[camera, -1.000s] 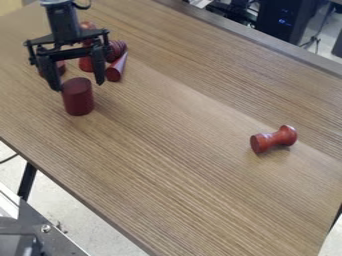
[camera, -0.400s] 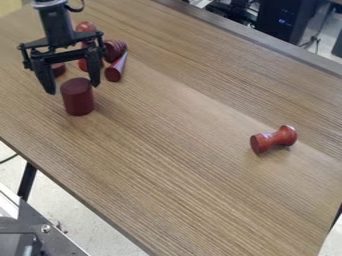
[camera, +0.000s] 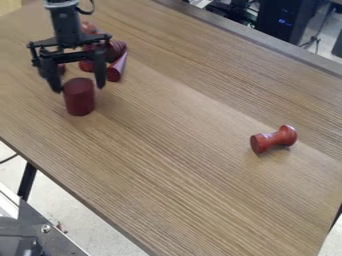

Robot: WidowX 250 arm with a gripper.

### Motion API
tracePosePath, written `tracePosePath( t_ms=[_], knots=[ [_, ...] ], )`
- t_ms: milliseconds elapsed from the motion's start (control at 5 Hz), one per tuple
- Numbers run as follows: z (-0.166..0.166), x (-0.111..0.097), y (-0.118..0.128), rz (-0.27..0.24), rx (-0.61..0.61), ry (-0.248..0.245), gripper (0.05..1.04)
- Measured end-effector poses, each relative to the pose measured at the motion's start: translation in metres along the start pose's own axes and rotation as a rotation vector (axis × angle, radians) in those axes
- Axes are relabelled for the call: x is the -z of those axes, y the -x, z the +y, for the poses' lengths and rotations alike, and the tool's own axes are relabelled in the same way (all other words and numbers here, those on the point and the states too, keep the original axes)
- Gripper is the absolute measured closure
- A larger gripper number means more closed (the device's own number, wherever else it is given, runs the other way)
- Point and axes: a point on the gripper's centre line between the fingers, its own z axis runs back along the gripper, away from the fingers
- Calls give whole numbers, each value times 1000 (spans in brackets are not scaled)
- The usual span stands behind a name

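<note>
Tabletop (camera: 200,175): wood-grained, stretched slantwise across the view, with the red pieces borne on it.
Computer tower (camera: 284,22): black, seen at 1 o'clock, beyond the tabletop's edge.
End effector (camera: 79,90): black, hung at 10 o'clock from the view's centre; its fingers (camera: 99,70) are spread wide and nothing is gripped. The top of the cylinder (camera: 79,99) is seen between the fingertips; whether it is touched cannot be told.
Cylinder: dark red, stood upright at 10 o'clock from the centre.
Spool (camera: 272,140): red, narrow-waisted, laid on its side at 3 o'clock, well apart from the others.
Cone (camera: 115,72): red, laid down between 1 and 2 o'clock from the cylinder, its wide end turned toward 7 o'clock.
Ridged piece (camera: 117,49): dark red, placed just beside the cone, at 12 o'clock from its wide end.
Small red piece (camera: 62,69): partly hidden by the end effector, at 11 o'clock from the cylinder.
</note>
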Motion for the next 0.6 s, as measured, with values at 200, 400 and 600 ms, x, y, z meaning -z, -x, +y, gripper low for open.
tracePosePath(
  t_ms=[200, 400, 600],
  knots=[
    [-5, 8, 3, 17, 0, 21, 83],
    [-5, 15, 10, 45, -10, 42, 83],
    [-3, 19, 10, 39, -17, 55, 120]
  ],
)
